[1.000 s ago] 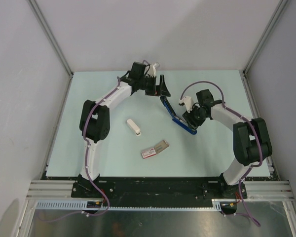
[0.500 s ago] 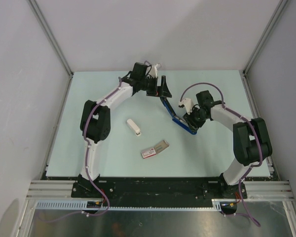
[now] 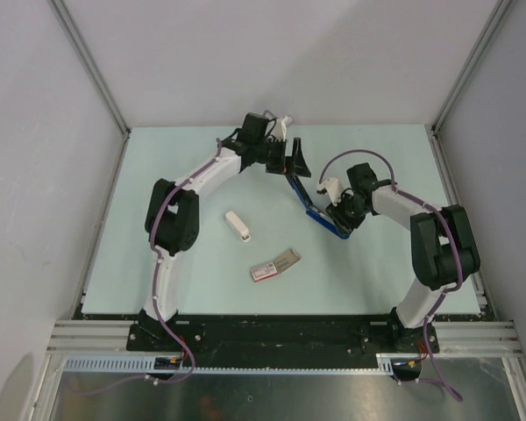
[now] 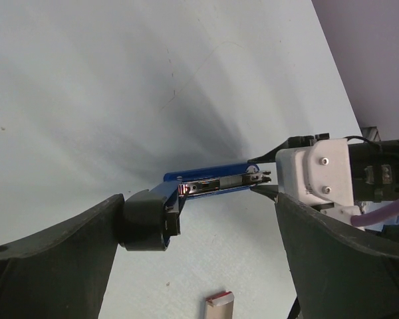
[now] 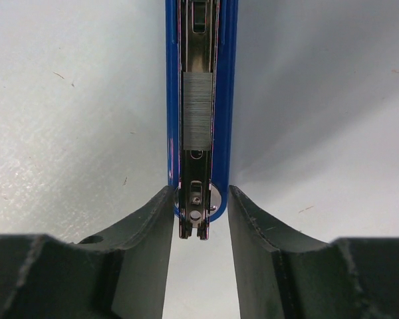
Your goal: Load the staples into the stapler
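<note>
We see a pale green desk (image 3: 158, 263) fenced by grey walls, with both arms bent inward over its far half. The left arm (image 3: 171, 219) reaches toward the back centre, and the right arm (image 3: 438, 246) curls in from the right.

The left fingers (image 4: 53, 266) stand wide apart and grip nothing. The stapler's raised black end sits between them, right up against one finger. The right fingers (image 5: 139, 252) have closed in on the opposite end of the stapler (image 3: 326, 222), and each inner face touches a blue side of it.

The stapler is right of centre on the desk and spans the gap between the two sets of fingers. It is hinged open: the blue lower body slants down toward the right fingers, and the black upper part is swung up near the left fingers.

Well apart from it, in the near middle of the desk, lies the pink-and-white box (image 3: 274, 265) with its grey tray slid partly out. Just up and left of the box is a small white object (image 3: 238, 226); we cannot tell what it is.

In the right wrist view, a short silvery strip of staples (image 5: 198, 109) lies in the stapler's open metal channel, partway along its length.
</note>
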Motion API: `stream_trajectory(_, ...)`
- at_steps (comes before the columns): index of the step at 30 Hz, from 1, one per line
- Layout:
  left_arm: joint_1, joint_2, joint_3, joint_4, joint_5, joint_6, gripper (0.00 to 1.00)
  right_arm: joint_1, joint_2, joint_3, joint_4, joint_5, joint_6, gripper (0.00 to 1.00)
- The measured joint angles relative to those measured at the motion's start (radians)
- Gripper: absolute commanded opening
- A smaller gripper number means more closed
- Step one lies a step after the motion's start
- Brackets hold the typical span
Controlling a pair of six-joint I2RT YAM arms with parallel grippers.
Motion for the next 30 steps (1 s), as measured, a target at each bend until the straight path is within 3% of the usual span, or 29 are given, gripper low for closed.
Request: stream_trajectory(30,-0.053,-0.029,0.000,0.000,0.012,-0.026,0.99,0.000,0.011,-0.004,0.002,0.005,0.000,0.40)
